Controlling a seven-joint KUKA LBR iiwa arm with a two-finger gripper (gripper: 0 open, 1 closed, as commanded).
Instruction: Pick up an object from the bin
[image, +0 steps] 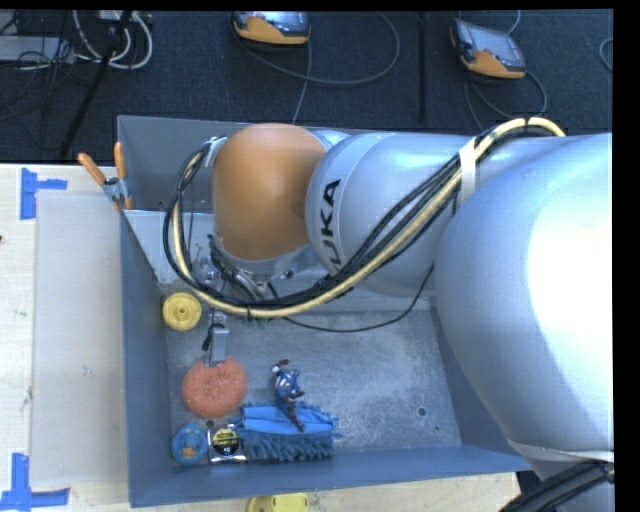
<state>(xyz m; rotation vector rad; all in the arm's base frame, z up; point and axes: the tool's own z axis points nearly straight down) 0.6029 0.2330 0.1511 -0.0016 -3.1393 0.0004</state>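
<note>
We see a robotics lab: 1 big silver KUKA arm (480, 240) reaches into a grey metal bin (390, 385). Behind it we see dark carpet (360, 90) strewn with loose cables (128, 40).

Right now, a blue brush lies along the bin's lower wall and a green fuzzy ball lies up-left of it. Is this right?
Not quite: in the camera view the fuzzy ball is orange-red, not green. The blue brush does lie along the bin's lower wall, with the ball up-left of it.
</note>
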